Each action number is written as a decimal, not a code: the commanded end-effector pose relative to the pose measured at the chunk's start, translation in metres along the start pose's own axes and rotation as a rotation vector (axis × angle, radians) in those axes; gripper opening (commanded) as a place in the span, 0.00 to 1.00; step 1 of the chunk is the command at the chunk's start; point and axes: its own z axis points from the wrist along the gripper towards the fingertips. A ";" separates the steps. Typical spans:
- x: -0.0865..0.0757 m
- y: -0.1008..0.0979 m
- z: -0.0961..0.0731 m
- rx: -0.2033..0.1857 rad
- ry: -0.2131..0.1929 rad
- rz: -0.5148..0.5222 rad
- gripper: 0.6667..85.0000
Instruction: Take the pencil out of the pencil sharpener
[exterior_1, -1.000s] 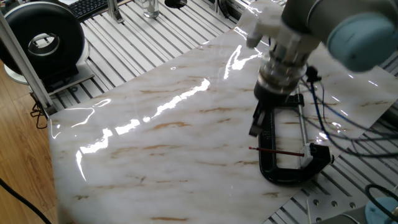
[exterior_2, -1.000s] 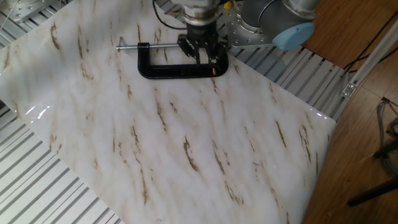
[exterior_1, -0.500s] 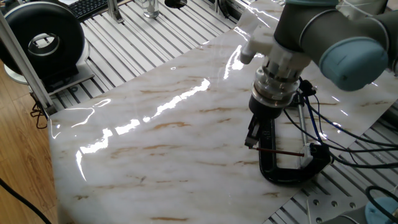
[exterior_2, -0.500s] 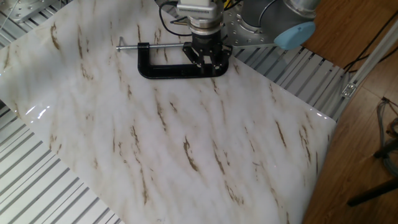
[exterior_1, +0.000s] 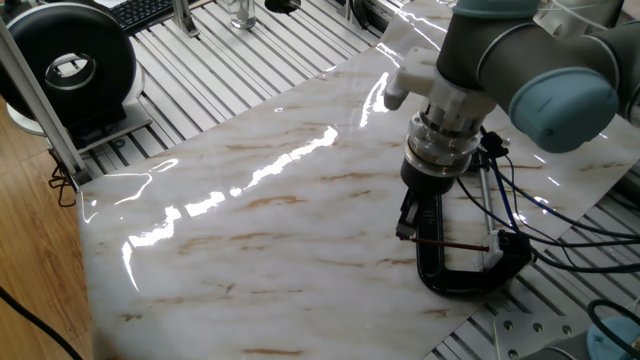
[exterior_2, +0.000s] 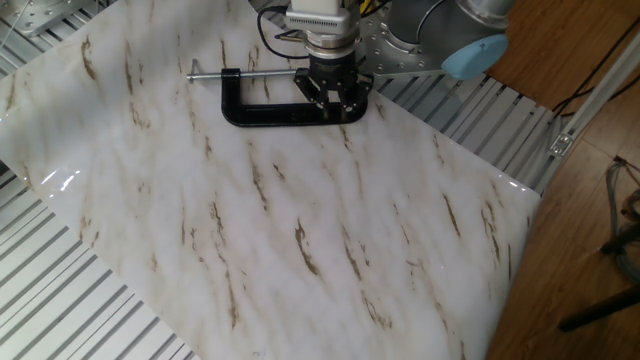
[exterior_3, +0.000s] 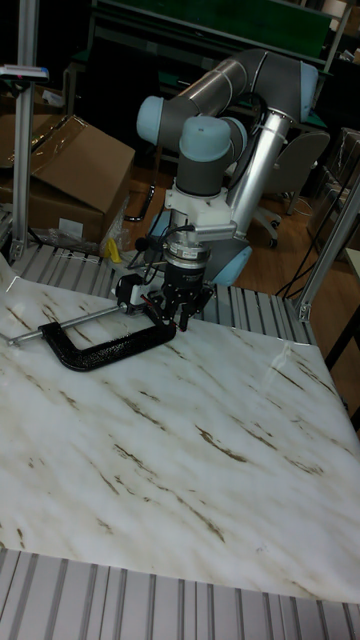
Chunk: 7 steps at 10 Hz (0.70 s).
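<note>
Over the last second I've brought the gripper (exterior_1: 408, 228) down from above the black C-clamp (exterior_1: 455, 262) onto the free left end of the pencil (exterior_1: 450, 243). The pencil lies across the clamp's frame, its right end in the white pencil sharpener (exterior_1: 503, 241). The fingers straddle it, but they haven't closed yet. I judge closing them comes next, then the pull.

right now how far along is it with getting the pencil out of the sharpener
Early. Done: the end effector is down at the free end of the pencil, beside the black clamp. In hand: closing on that end; the fingers haven't closed yet. Left: the whole pull, since the pencil's far end is at the pencil sharpener by the clamp's jaw.
</note>
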 end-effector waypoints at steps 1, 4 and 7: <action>0.003 -0.002 -0.001 0.009 0.013 0.001 0.40; 0.010 -0.002 -0.001 0.008 0.040 0.011 0.39; 0.012 -0.003 -0.001 0.010 0.047 0.022 0.37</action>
